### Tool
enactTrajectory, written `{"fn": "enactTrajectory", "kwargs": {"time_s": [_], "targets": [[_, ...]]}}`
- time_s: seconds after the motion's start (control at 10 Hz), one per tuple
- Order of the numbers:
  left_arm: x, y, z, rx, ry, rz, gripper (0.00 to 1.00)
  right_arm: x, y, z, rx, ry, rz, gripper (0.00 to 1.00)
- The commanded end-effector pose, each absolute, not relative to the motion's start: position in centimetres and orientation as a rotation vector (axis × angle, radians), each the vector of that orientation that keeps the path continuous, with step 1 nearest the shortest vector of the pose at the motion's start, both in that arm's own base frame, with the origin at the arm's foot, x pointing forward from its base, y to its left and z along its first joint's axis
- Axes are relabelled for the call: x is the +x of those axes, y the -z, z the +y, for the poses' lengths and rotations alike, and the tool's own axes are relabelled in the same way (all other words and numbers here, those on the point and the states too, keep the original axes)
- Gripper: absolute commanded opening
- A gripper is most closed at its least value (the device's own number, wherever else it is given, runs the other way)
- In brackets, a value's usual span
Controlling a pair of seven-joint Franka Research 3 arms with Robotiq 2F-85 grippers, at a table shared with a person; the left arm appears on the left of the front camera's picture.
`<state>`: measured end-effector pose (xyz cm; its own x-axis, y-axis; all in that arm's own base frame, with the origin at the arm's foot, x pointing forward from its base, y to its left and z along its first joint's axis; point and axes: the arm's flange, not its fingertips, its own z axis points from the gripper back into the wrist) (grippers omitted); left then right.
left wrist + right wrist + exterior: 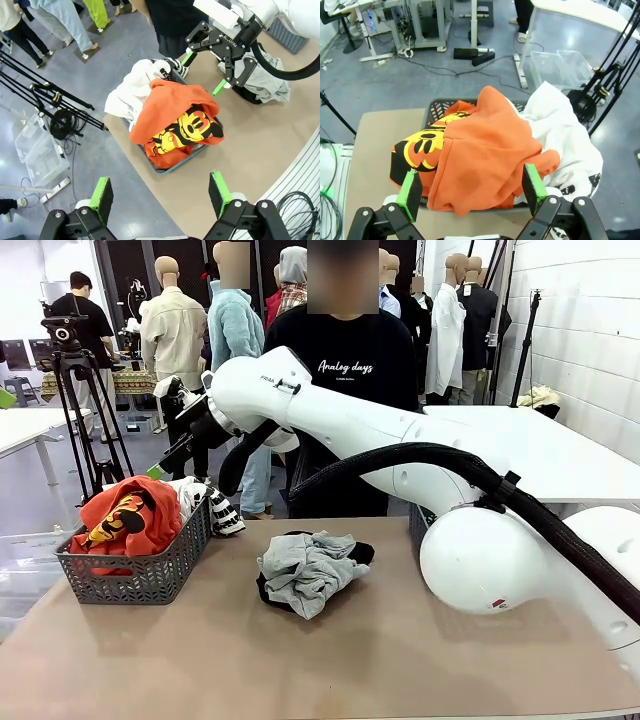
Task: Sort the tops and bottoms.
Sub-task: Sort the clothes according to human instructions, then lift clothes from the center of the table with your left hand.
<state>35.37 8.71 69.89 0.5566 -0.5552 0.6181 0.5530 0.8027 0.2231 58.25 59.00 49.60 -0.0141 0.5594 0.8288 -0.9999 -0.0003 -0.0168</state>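
the orange shirt [130,520] with its yellow-and-black graphic is lying heaped in the grey basket [140,580] at the robot's left end of the table [300,670]. the white shirt [215,505] with black print is bunching up beside it in the same basket and spilling over the far rim. the light grey shirt [310,570] is sitting crumpled near the middle of the table, on top of the black garment [268,592], which is peeking out round its edges. so i am counting three tops, two in the basket and one out on the table, and one bottoms under the grey one.

the right claw [471,182] is reaching across from the robot's right and hanging over the basket, above the two shirts. its jaws are standing wide apart with nothing between them, and from the front it is not touching the cloth. the left claw [160,192] is hovering higher up, looking down on the same basket, its green pads [102,197] spread wide and gripping nothing. that is two claws, both empty.

a second basket [287,35] is sitting at the other end of the table, partly behind the right arm, making two baskets. a person [345,360] in a black tee is standing at the far side.
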Motion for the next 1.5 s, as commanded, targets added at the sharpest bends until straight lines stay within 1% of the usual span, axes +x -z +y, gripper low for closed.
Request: {"fn": "enactTrajectory", "kwargs": {"time_s": [0.0,1.1,1.2,1.3,1.4], "targets": [[35.4,-69.9,8.7,0.019,0.648,-0.723,1.0,58.2,-49.6,59.1,0.749,-1.441,-0.788,1.0],[35.4,-69.9,8.7,0.019,0.648,-0.723,1.0,58.3,-49.6,59.0,0.751,-1.441,-0.775,1.0],[35.4,-69.9,8.7,0.019,0.648,-0.723,1.0,57.4,-51.1,57.7,0.732,-1.461,-0.785,1.0],[35.4,-69.9,8.7,0.019,0.648,-0.723,1.0,56.7,-52.4,56.4,0.761,-1.465,-0.793,1.0],[35.4,-69.9,8.7,0.019,0.648,-0.723,1.0,55.8,-53.7,55.2,0.778,-1.482,-0.762,1.0]]}}
